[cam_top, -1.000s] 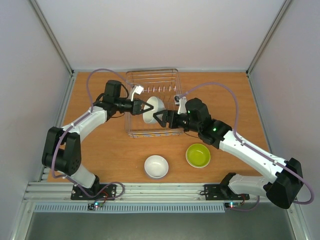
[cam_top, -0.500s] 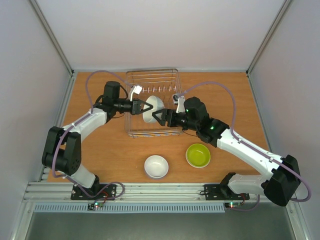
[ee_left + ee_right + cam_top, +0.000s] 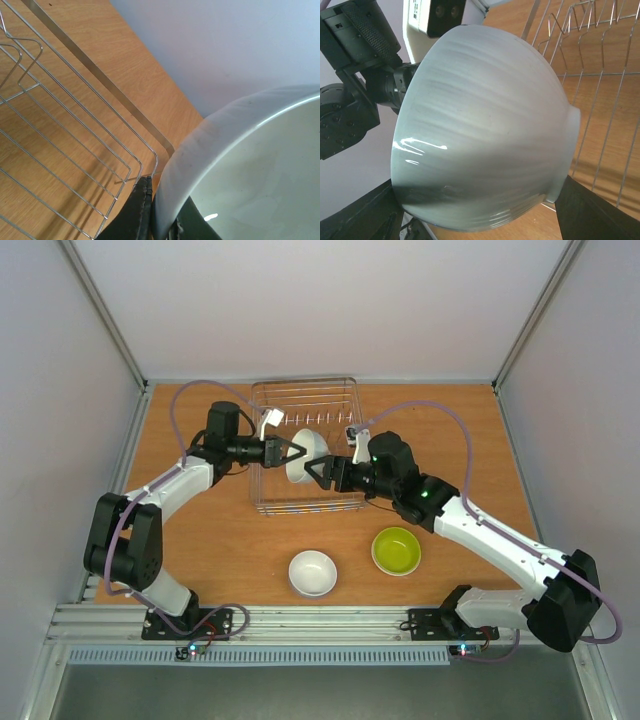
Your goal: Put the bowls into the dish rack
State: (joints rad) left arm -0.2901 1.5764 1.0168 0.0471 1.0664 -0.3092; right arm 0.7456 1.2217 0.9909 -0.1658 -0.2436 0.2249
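Observation:
My left gripper [image 3: 291, 450] is shut on the rim of a pale grey-white bowl [image 3: 306, 456] and holds it tilted on edge over the silver wire dish rack [image 3: 268, 430]. In the left wrist view the rim [image 3: 200, 150] sits pinched between my fingers [image 3: 134, 212]. My right gripper [image 3: 318, 471] is closed on the bowl from the right. In the right wrist view the bowl's outside [image 3: 485, 125] fills the space between its spread fingers [image 3: 592, 215]. A white bowl [image 3: 313, 572] and a yellow-green bowl [image 3: 396, 550] sit on the table in front.
The rack's prongs [image 3: 320, 420] run along its back half, and its wires show in both wrist views [image 3: 65, 130] [image 3: 600, 100]. Grey walls close in the wooden table [image 3: 200, 530] on three sides. The two arms' cables arc over the rack's corners.
My right gripper has crept left and a little further away, closer to the held bowl. The left gripper and bowl have stayed put.

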